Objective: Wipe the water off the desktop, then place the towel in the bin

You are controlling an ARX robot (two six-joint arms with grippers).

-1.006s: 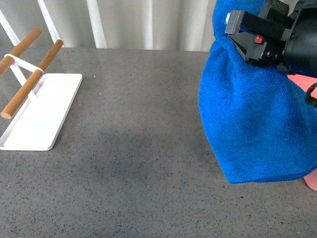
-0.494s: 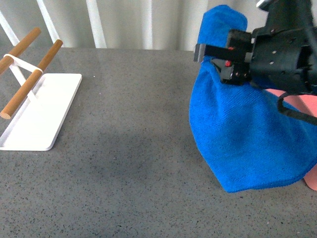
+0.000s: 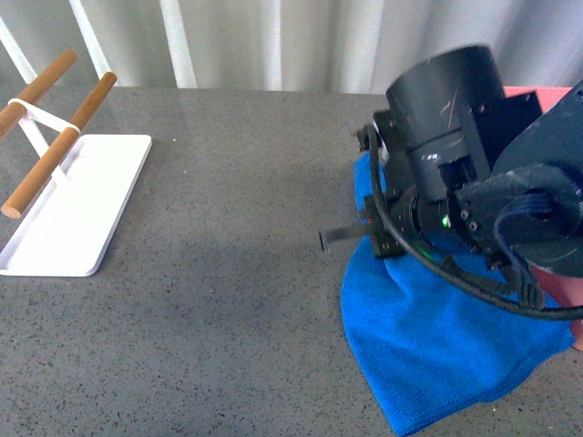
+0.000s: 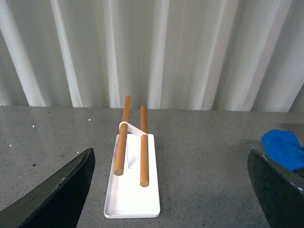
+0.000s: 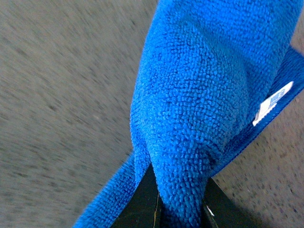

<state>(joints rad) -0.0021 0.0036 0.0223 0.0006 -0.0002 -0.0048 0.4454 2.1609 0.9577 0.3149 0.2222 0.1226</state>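
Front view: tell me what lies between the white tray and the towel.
Only bare desktop separates the white tray from the towel, shown in the front view.

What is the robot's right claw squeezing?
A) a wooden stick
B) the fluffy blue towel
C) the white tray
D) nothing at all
B: in the right wrist view the towel is bunched up and pinched in the right gripper, with its dark fingers closed on the cloth.
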